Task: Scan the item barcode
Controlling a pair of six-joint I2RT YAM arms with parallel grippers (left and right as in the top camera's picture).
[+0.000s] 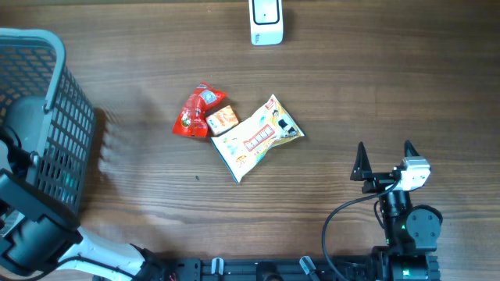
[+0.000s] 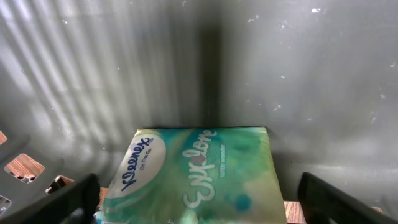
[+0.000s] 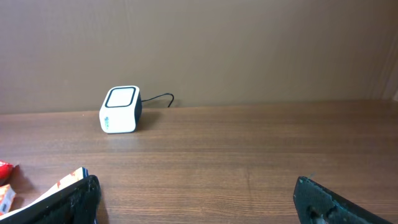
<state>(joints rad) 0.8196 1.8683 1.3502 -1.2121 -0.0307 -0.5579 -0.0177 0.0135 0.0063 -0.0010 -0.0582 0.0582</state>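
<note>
A green Kleenex tissue pack (image 2: 205, 165) lies inside the grey basket (image 1: 48, 117), filling the lower left wrist view. My left gripper (image 2: 199, 202) is open, one finger on each side of the pack, and a gap shows at the right finger (image 2: 339, 199). The white scanner (image 1: 266, 22) stands at the table's far edge and is also in the right wrist view (image 3: 119, 109). At the front right, my right gripper (image 1: 383, 156) hangs open above bare wood with nothing between its fingers (image 3: 74, 199).
A red packet (image 1: 194, 115), a small orange box (image 1: 222, 119) and a yellow-white snack bag (image 1: 256, 138) lie together mid-table. The basket's grey floor stretches out behind the pack. A cable (image 3: 158, 98) runs from the scanner.
</note>
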